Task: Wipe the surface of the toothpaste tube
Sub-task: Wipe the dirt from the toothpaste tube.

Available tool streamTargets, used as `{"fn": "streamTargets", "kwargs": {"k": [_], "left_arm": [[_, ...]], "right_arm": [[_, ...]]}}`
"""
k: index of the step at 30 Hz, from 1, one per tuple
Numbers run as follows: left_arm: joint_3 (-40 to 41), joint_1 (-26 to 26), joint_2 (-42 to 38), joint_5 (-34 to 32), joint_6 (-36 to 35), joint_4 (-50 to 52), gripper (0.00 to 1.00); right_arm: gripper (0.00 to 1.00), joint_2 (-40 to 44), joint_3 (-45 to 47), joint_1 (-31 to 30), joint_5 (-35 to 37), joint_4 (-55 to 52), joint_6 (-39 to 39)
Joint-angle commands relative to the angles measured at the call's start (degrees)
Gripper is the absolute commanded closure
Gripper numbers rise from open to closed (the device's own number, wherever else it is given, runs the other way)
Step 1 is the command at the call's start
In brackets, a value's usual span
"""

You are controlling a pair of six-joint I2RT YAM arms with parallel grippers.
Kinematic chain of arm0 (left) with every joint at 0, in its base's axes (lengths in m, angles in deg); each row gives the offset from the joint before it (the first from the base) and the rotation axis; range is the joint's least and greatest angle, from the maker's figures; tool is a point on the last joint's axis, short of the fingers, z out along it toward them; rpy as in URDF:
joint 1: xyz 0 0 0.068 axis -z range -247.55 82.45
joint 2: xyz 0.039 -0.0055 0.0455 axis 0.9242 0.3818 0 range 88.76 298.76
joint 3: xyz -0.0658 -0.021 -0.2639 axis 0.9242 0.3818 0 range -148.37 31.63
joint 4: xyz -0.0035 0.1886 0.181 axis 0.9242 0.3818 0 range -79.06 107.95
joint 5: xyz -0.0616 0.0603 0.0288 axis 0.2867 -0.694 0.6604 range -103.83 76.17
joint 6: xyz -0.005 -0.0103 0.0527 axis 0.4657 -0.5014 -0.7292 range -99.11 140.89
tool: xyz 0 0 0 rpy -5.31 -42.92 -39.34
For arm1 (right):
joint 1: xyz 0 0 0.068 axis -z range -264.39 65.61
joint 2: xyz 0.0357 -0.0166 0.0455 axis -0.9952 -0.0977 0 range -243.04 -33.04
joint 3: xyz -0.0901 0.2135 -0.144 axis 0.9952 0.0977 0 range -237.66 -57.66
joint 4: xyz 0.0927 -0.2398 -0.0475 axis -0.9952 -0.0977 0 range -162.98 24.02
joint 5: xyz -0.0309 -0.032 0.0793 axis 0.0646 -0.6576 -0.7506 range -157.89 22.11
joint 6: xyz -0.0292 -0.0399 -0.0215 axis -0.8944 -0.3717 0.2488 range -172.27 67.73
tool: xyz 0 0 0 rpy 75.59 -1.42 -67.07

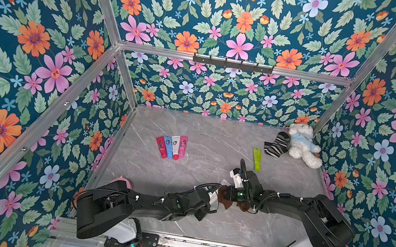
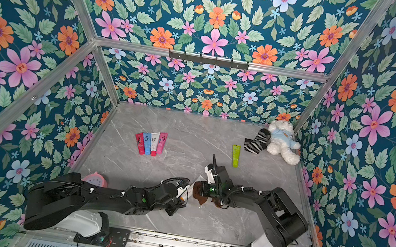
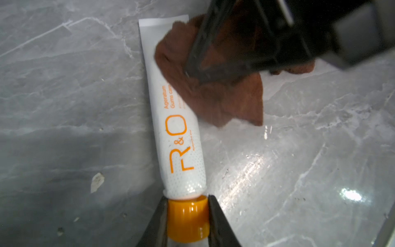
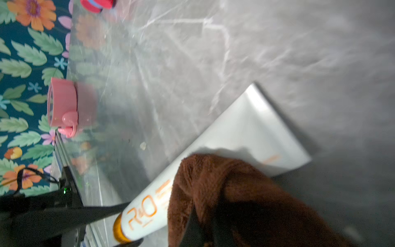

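Note:
A white toothpaste tube [image 3: 181, 149] with orange "R&O" lettering lies on the grey marble table, low in both top views. My left gripper [image 3: 188, 213] is shut on the tube's orange cap [image 3: 188, 222], one finger on each side. My right gripper [image 4: 203, 231] is shut on a brown cloth [image 4: 213, 181]. The cloth [image 3: 224, 96] lies over the upper half of the tube and hides part of the print. The tube's flat crimped end [image 4: 267, 128] sticks out past the cloth. In a top view the two grippers meet at the cloth [image 1: 224, 197].
Several coloured tubes [image 1: 171, 147] lie side by side at the middle left. A green tube [image 1: 256, 159], striped socks [image 1: 276, 144] and a white teddy bear [image 1: 302, 144] are at the back right. A pink clock [image 4: 64, 104] stands by the left wall.

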Motion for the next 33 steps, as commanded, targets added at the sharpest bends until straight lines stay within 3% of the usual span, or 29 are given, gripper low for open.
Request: {"fn": "streamTargets", "kwargs": {"k": [1, 5, 8, 15, 20, 25, 33], "left_arm": [[-0.8, 0.2, 0.6, 3.8, -1.0, -3.6, 1.00], [-1.2, 0.2, 1.0, 4.1, -1.2, -3.6, 1.00], [-0.9, 0.2, 0.6, 4.2, -1.0, -3.7, 1.00], [0.3, 0.2, -1.4, 4.1, -0.6, -4.0, 1.00], [0.6, 0.2, -1.8, 4.1, -0.5, -4.0, 1.00], [0.4, 0.2, -1.4, 3.8, -0.6, -3.9, 1.00], [-0.5, 0.2, 0.1, 4.1, -0.8, -3.8, 1.00]], "right_arm": [[1.00, 1.6, 1.0, -3.9, -0.5, -0.5, 4.2], [1.00, 2.2, 0.8, -5.4, -0.8, 2.2, 5.3], [1.00, 0.5, -2.2, -4.3, 1.7, -3.0, 3.4], [1.00, -3.6, -3.6, 7.7, 0.4, -5.5, 0.5], [1.00, -3.3, -4.3, 11.2, 3.2, -9.7, -1.7], [1.00, 0.9, -3.6, 9.8, 1.7, -11.2, -2.4], [1.00, 4.4, -4.8, -0.2, -2.1, -9.1, -0.1]]}}
